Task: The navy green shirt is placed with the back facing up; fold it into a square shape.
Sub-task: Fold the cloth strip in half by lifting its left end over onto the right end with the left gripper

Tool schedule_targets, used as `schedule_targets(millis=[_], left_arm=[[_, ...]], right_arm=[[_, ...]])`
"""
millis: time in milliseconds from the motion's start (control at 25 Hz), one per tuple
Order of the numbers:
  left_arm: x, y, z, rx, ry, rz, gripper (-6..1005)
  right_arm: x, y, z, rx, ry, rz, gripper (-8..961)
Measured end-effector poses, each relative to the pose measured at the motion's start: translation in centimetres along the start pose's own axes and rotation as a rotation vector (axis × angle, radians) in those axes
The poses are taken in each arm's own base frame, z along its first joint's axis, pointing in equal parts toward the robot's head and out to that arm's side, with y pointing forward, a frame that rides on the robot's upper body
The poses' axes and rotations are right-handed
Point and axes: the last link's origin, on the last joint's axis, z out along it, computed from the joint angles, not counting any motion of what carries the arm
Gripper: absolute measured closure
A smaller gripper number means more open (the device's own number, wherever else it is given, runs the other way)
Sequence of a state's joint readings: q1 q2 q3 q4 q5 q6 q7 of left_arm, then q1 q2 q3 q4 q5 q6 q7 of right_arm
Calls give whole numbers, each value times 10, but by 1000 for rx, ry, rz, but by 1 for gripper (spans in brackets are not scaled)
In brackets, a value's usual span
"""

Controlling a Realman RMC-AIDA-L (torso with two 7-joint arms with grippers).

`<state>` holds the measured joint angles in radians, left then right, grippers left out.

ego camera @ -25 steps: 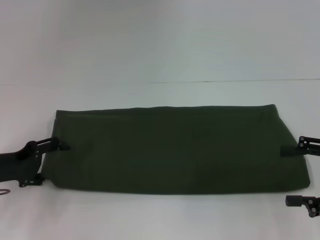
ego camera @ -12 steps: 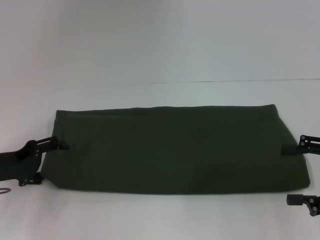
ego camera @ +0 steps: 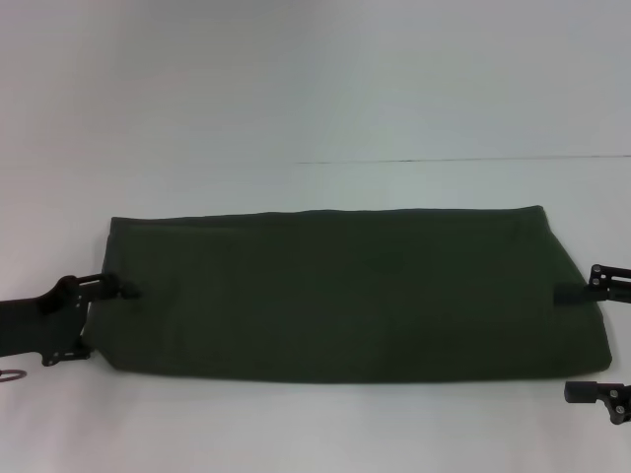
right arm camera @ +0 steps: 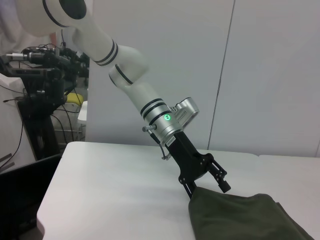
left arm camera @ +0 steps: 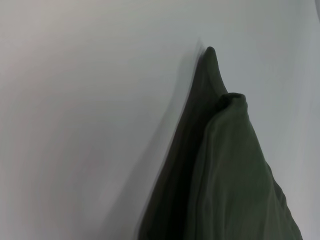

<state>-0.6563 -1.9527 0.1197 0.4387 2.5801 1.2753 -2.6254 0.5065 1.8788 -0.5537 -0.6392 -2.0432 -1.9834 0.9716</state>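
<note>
The shirt (ego camera: 340,294) lies as a long folded band across the counter (ego camera: 315,118). The left end effector (ego camera: 99,320) straddles its left end and the right end effector (ego camera: 592,340) hovers high above its right end, both spread open; uneven pinches could skew the fold.

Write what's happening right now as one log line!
shirt: folded band on table | left gripper: at left end | right gripper: open, high above right end

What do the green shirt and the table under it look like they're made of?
The green shirt looks like soft matte knit fabric, probably cotton: it drapes in rounded folds with no shine. The table looks like a smooth white hard surface, perhaps laminate; the exact material is unclear.
</note>
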Motion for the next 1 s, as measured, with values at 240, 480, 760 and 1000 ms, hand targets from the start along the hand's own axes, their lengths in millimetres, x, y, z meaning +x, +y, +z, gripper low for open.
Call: schedule_targets(millis=[240, 480, 760, 1000], left_arm=[[0, 1, 0, -1, -3, 6, 265], [0, 3, 1, -3, -5, 9, 425], [2, 4, 1, -4, -3, 14, 496], [2, 5, 1, -6, -6, 16, 545]], right_arm=[[-1, -1, 0, -1, 0, -3, 22], [-1, -1, 1, -2, 0, -5, 22], [-1, -1, 1, -2, 0, -4, 22], [-1, -2, 0, 0, 0, -5, 22]])
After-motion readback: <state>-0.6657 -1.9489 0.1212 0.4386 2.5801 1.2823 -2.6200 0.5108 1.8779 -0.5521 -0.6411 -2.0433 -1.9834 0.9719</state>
